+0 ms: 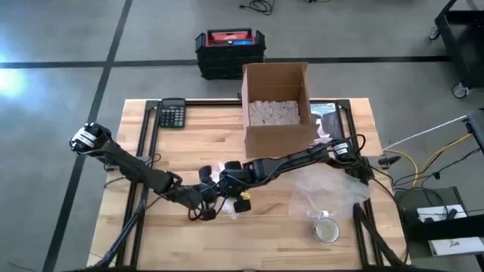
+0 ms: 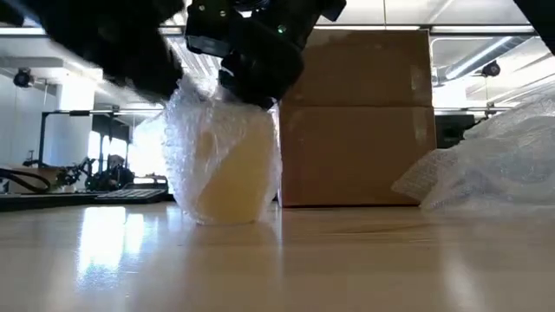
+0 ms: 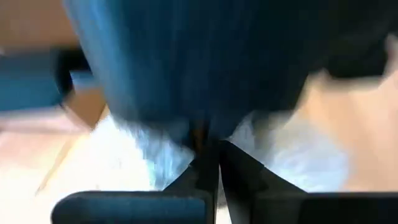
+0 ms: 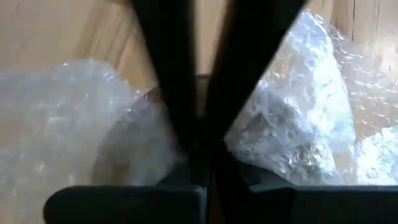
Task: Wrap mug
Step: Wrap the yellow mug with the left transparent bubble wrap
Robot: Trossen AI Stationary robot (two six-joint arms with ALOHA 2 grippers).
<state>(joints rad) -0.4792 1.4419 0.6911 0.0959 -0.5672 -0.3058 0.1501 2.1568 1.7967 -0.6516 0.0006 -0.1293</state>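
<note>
Bubble wrap [image 2: 221,147] covers the mug [image 2: 232,178] in front of the cardboard box [image 1: 276,106], where both grippers [image 1: 219,189] pinch it closed, probably to keep it tight.

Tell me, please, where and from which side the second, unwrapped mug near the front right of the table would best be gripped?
The unwrapped mug stands upright with its mouth open to the ceiling, so I would come straight down and pinch its rim wall. Loose bubble wrap lies just behind it, so the front side looks freer. Its handle's direction cannot be made out.
</note>
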